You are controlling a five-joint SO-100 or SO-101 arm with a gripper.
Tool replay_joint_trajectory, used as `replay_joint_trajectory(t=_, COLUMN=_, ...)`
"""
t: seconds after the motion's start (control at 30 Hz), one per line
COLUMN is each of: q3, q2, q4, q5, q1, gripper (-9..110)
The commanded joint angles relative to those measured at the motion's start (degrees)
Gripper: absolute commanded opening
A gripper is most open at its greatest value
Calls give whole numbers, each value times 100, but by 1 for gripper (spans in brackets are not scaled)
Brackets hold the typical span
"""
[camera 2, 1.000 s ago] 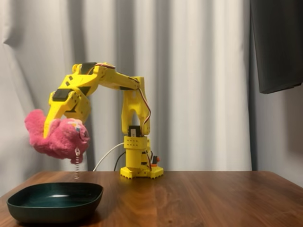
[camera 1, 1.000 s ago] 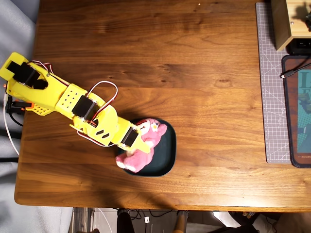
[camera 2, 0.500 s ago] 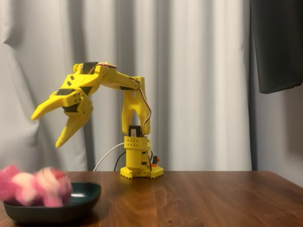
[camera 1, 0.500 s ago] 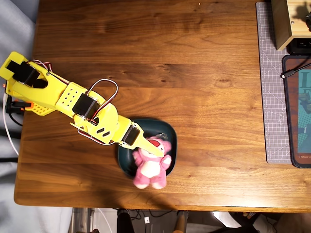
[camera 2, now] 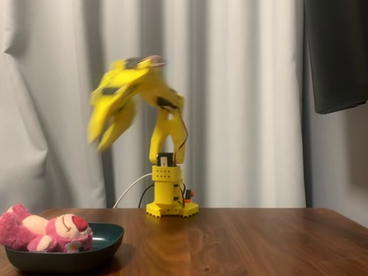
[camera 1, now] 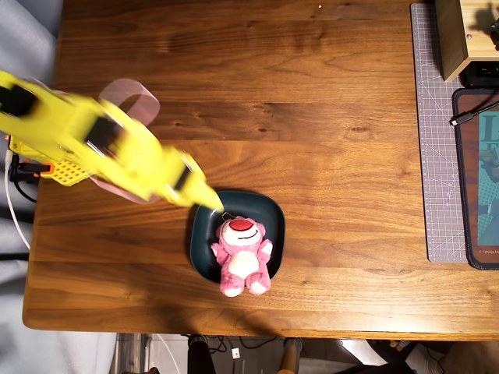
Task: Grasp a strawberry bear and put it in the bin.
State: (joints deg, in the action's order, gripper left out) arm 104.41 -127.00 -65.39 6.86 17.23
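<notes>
The strawberry bear (camera 1: 242, 253) (camera 2: 46, 233), a pink plush with a white belly and dark red nose, lies on its back in the bin (camera 1: 274, 216) (camera 2: 110, 237), a dark teal dish. Its legs hang over the dish's front rim in the overhead view. My yellow gripper (camera 1: 212, 202) (camera 2: 100, 141) is blurred by motion. It is high above the table, up and to the right of the bear in the fixed view, touching nothing. Its fingers look slightly apart with nothing between them.
The arm's base (camera 2: 171, 195) stands at the back of the wooden table, with a white cable behind it. A grey cutting mat (camera 1: 437, 132), a wooden box (camera 1: 456, 39) and a dark mat (camera 1: 477, 179) lie at the overhead view's right edge.
The gripper opened and dropped the bear, which fell into the dish and settled on its back. The arm has since swung up and back, away from the dish.
</notes>
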Motion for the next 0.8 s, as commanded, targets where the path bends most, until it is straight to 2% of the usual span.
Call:
replay_joint_trajectory(t=0.0, q3=1881, q2=-2742, q4=272, q5=62, q1=-835, gripper=9)
replay_joint_trajectory(t=0.13, q3=2971, q2=-3551, q4=378, q5=62, q1=-1187, gripper=8)
replay_joint_trajectory(t=0.3, q3=4061, q2=-3788, q4=545, q5=62, q1=-1494, gripper=9)
replay_joint_trajectory(t=0.57, q3=5282, q2=-3964, q4=870, q5=-9, q1=-1503, gripper=16)
replay_joint_trajectory(t=0.77, q3=6495, q2=-5238, q4=861, q5=-18, q1=-1459, gripper=14)
